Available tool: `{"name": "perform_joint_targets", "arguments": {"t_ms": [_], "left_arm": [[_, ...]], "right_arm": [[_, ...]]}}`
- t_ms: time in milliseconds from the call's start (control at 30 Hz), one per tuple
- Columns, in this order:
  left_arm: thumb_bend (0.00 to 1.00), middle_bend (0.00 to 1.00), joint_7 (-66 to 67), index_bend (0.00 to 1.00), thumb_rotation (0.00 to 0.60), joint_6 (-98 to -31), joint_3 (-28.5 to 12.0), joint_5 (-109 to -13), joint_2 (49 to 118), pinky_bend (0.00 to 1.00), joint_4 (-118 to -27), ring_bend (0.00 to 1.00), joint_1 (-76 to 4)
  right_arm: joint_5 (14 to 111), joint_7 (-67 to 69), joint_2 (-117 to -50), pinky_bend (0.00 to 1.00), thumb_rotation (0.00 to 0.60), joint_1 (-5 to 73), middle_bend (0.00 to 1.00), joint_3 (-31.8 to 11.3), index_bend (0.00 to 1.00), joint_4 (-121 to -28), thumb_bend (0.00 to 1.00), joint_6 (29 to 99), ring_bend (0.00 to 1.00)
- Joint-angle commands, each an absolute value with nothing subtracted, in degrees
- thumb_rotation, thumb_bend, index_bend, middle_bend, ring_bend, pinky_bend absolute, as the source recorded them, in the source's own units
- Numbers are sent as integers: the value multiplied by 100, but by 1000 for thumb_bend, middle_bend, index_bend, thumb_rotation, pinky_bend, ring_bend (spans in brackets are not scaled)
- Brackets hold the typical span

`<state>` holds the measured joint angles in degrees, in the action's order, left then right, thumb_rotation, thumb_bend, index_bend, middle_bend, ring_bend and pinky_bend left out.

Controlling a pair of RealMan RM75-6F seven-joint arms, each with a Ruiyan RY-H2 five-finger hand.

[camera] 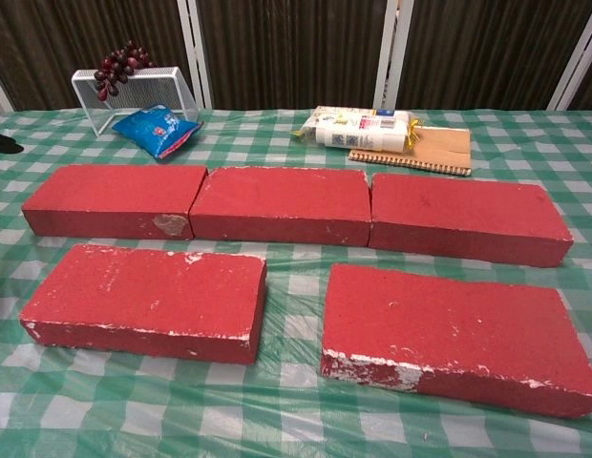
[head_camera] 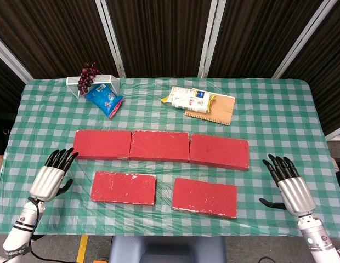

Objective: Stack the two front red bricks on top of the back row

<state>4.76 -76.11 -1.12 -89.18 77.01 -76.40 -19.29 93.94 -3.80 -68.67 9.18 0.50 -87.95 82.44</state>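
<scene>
Two red bricks lie flat in the front row: the front left brick (head_camera: 124, 188) (camera: 148, 300) and the front right brick (head_camera: 205, 196) (camera: 456, 334). Behind them a back row of three red bricks runs side by side: left (head_camera: 102, 144) (camera: 113, 198), middle (head_camera: 160, 146) (camera: 282, 203), right (head_camera: 219, 152) (camera: 465, 217). My left hand (head_camera: 52, 175) hovers open at the table's left edge, beside the front left brick. At the right edge, my right hand (head_camera: 288, 183) is open too, apart from the front right brick. Only a fingertip of my left hand shows in the chest view.
On the green checked tablecloth (head_camera: 268, 120), at the back, stand a white wire basket (head_camera: 94, 84) (camera: 134, 91) with dark grapes (head_camera: 88, 76) (camera: 119, 65), a blue snack bag (head_camera: 105, 101) (camera: 158, 128), a white packet (head_camera: 185, 99) (camera: 361, 128) and a brown notebook (head_camera: 218, 109) (camera: 430, 148).
</scene>
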Motion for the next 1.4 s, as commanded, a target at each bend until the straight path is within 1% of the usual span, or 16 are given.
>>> {"name": "perform_joint_targets", "arguments": {"t_ms": [33,233,400,500,633,900,1100,1400], "left_arm": [[368,0,479,0,600,-7614,-98,-8936,7693,85,-7661,0,-1927],[365,0,306,0,600,-7487,62,-9173,7601,84,-7927,0,-2011],[340,0,-753,0,600,-7054,390,-9830,7244,81,-8522,0,-2447],[322,0,-1123,0,600,-6853,514,-10171,7173,47,-8767,0,-2714],[304,0,-1334,0,600,-6590,560,-10381,7325,13,-8895,0,-3001],[277,0,-1349,0,600,-5837,459,-10204,7704,0,-8865,0,-3514],[275,0,-1444,0,600,-5611,384,-9962,7899,0,-8579,0,-3679],[276,0,-1968,0,600,-5308,502,-9782,7898,0,-8319,0,-3897]], "right_arm": [[9415,-379,-6866,0,544,923,0,64,0,-8797,77,8230,0],[9586,-282,-6789,0,544,881,0,145,0,-8859,76,8346,0],[9783,-120,-6688,0,542,863,0,271,0,-8891,76,8386,0],[9928,-2,-6627,0,543,859,0,348,0,-8911,76,8428,0],[10138,227,-6529,0,543,859,0,462,0,-8936,76,8491,0],[10269,517,-6405,0,543,834,0,531,0,-8907,77,8613,0],[10256,561,-6380,0,544,830,0,528,0,-8905,76,8613,0],[10281,524,-6371,0,543,844,0,549,0,-8927,80,8554,0]]}}
